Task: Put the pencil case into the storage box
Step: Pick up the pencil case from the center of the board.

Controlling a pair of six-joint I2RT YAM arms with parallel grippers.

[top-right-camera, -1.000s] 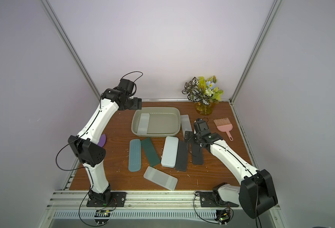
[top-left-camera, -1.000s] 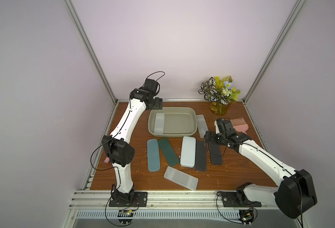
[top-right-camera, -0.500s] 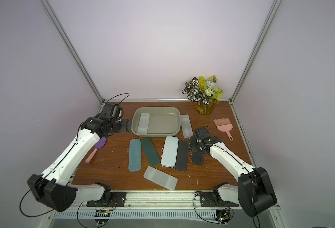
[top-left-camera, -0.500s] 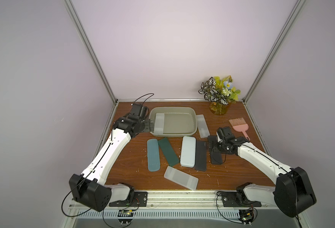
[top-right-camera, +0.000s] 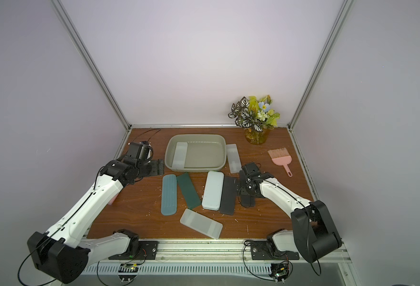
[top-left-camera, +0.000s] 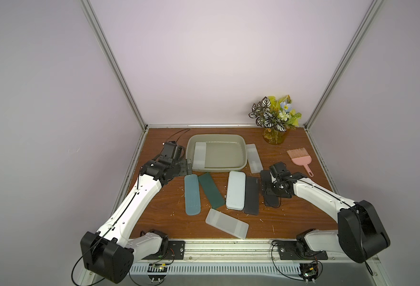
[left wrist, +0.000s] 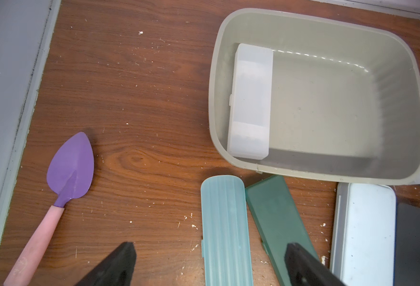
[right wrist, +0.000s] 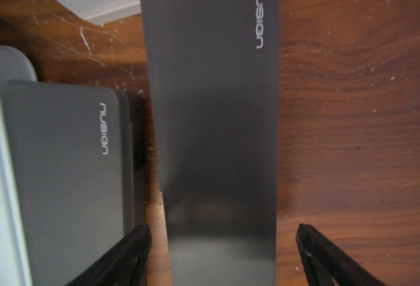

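While the right pincer (right wrist: pixel 223 229) is held wide open astride the black pencil case (right wrist: pixel 213 111), right of centre on the worktop (top-left-camera: pixel 169 220), nothing is gripped; closure, then a lift to the far storage box (top-left-camera: pixel 213 135), is needed. The left pincer (left wrist: pixel 211 245) is spread, empty.

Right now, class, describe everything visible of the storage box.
The storage box is a shallow greyish-beige tub of smooth plastic, rectangular with rounded corners and a rolled rim. It stands upright and open on the wooden table, toward the back. One translucent white case lies flat inside along one short wall; the rest of the floor is bare. Another white case lies outside by the opposite short wall.
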